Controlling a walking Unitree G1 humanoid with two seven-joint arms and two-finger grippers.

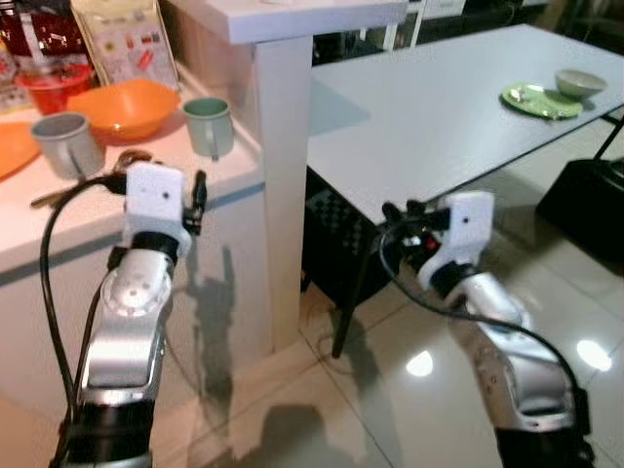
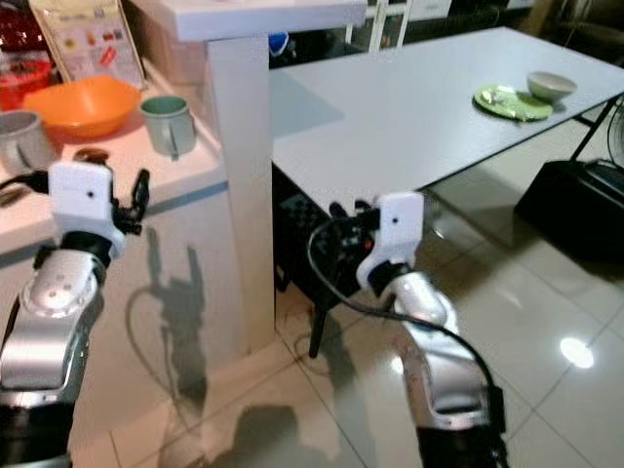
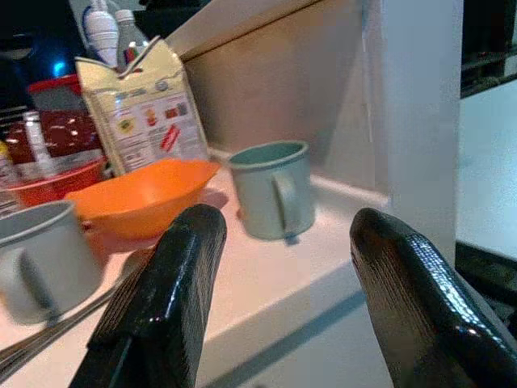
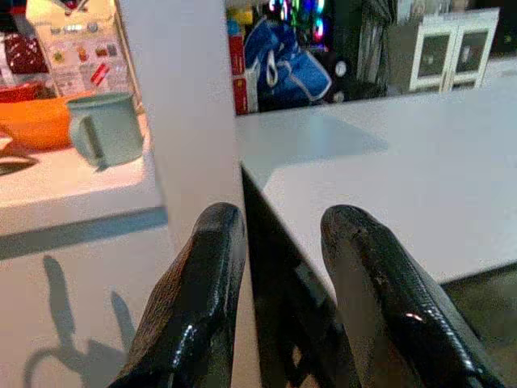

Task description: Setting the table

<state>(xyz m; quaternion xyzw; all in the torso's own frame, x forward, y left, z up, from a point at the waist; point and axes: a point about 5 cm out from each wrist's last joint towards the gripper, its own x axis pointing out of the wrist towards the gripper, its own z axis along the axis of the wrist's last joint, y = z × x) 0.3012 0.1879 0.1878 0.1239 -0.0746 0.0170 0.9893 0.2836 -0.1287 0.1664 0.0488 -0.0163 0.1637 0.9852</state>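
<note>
- Left eye view: the left hand (image 1: 200,200) is raised at the front edge of a white counter (image 1: 117,210), its two fingers spread apart around nothing.
- On that counter, at about 12 o'clock from the left hand, stands a pale green mug (image 1: 209,126); an orange bowl (image 1: 124,106) sits at 11 o'clock, touching or nearly touching a grey mug (image 1: 68,145) further to 10 o'clock.
- Behind the bowl stand a printed food bag (image 1: 125,41) and a red tub (image 1: 54,86); cutlery (image 1: 58,193) lies by the grey mug.
- A white pillar (image 1: 283,185) rises between the counter and the table (image 1: 439,117), blocking the straight way across.
- The right hand (image 1: 395,216) hangs just above the table's near corner, its fingers slightly apart and empty.
- At 1 o'clock, on the table's far corner, a green plate (image 1: 538,98) lies with a small pale bowl (image 1: 580,83) beside it, touching its rim.
- A black box (image 1: 585,205) stands on the glossy tiled floor (image 1: 409,361) to the right of the table.
</note>
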